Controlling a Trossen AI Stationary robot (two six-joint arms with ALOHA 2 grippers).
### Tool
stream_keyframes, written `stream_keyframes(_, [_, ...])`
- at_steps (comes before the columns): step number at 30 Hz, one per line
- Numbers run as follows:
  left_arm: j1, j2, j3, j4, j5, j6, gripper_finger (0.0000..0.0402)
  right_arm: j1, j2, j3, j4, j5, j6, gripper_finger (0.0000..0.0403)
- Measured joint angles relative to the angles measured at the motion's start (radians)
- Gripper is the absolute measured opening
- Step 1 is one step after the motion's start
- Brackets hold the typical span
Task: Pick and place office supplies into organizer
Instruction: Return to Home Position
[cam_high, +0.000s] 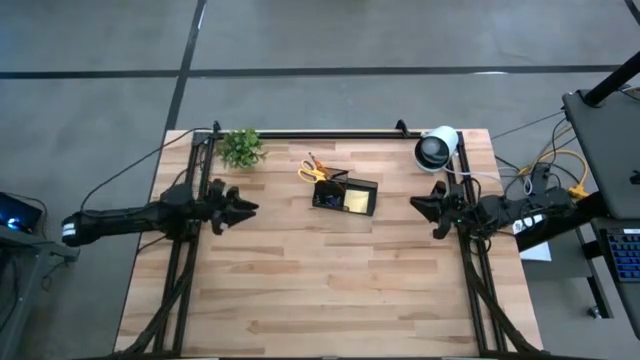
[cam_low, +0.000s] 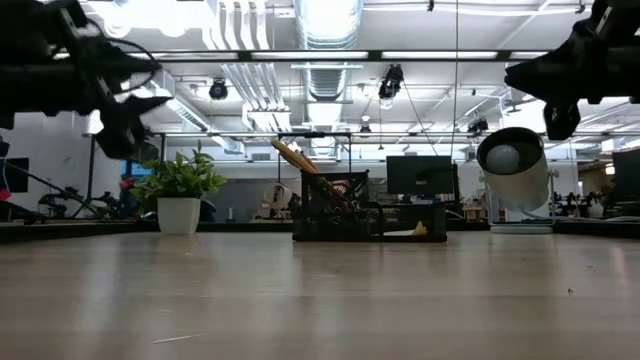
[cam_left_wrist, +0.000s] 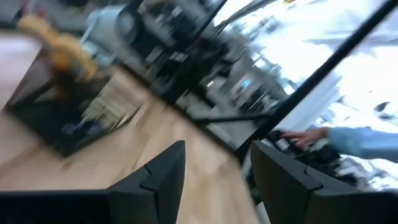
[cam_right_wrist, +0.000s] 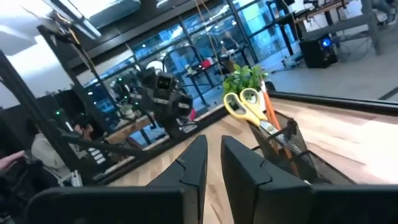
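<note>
Fingers (cam_left_wrist: 163, 177) of the left gripper (cam_left_wrist: 217, 152) stand well apart and empty, at the left of the high view. The right gripper (cam_right_wrist: 214, 146) fingers (cam_right_wrist: 245, 171) are barely parted and empty, at the right. The organizer (cam_high: 345, 195) sits upper centre on the table (cam_high: 300, 290), well apart from both, holding scissors (cam_high: 312, 172) tilted handles-up and a sticky pad (cam_high: 356, 201). Judged: scissors stiff and light, best gripped below the loops; the mesh organizer is light and liable to slide.

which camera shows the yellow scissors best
Right wrist view: the yellow scissors show both handle loops above the black mesh organizer. High view shows them tiny, low view only one slanted handle, left wrist view just a yellow shape.
</note>
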Motion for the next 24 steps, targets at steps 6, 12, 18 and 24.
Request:
stream_keyframes(6, [-0.004,-0.173,-0.001,0.033,0.0,0.001,0.0167,0.0,0.019,0.0,-0.011,0.0,-0.001,0.0038])
stream_keyframes(12, [-0.004,-0.072,0.004,0.215,0.006,0.0,0.0167,-0.001,0.038,0.0,-0.011,0.001,-0.004,0.0038])
stream_keyframes(18, [-0.004,-0.013,0.002,0.269,0.006,0.0,0.0167,0.0,0.048,0.0,-0.012,-0.004,-0.003,0.0038])
stream_keyframes(24, [-0.004,0.028,0.002,0.271,0.008,0.0,0.0167,-0.001,0.047,0.0,-0.011,0.003,-0.003,0.0038])
